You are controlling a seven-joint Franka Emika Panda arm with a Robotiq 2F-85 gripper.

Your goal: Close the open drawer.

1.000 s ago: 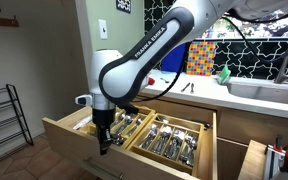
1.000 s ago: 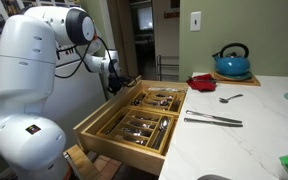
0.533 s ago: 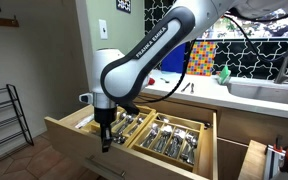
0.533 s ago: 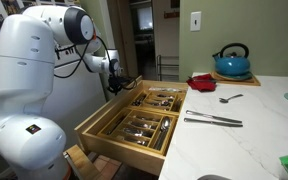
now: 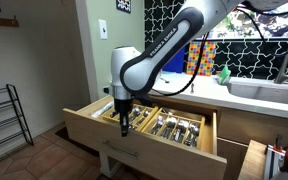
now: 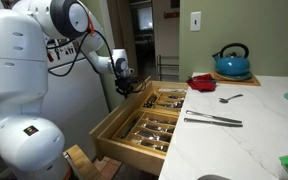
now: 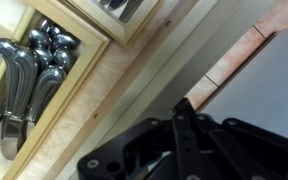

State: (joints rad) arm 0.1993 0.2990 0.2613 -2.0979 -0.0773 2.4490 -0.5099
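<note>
Drawer (image 5: 144, 150) is pulled partly out of the light-wood cabinet under the counter, so not shut yet. Starting at the business end: the gripper (image 5: 123, 127) points straight down, and in the wrist view its two dark fingers (image 7: 176, 128) look pressed together, nothing between them, just a thin seam. The tips sit right by the top edge of the drawer's front panel, over toward one end of it. Whether they actually touch the wood I can't tell from any angle. Wrist view has the pale wood rim running diagonally past the fingers, with a compartment of silver cutlery (image 7: 39, 60) on the inside and reddish floor tile (image 7: 246, 45) on the outside. In both exterior views the wooden divider trays (image 5: 144, 125) are packed with cutlery (image 6: 156, 124). The white arm (image 5: 169, 50) arcs down from above counter height to the gripper. Further out, in an exterior view the white countertop (image 6: 254, 130) above the drawer has a couple of knives (image 6: 214, 120) and a spoon (image 6: 230, 98) lying on it, plus a red cloth (image 6: 201, 82) nearer the wall and a blue kettle (image 6: 232, 63) just beside that. In an exterior view a sink (image 5: 264, 92) sits further along the counter, and a wire rack (image 5: 4, 115) stands on the floor, well apart from the drawer.
</note>
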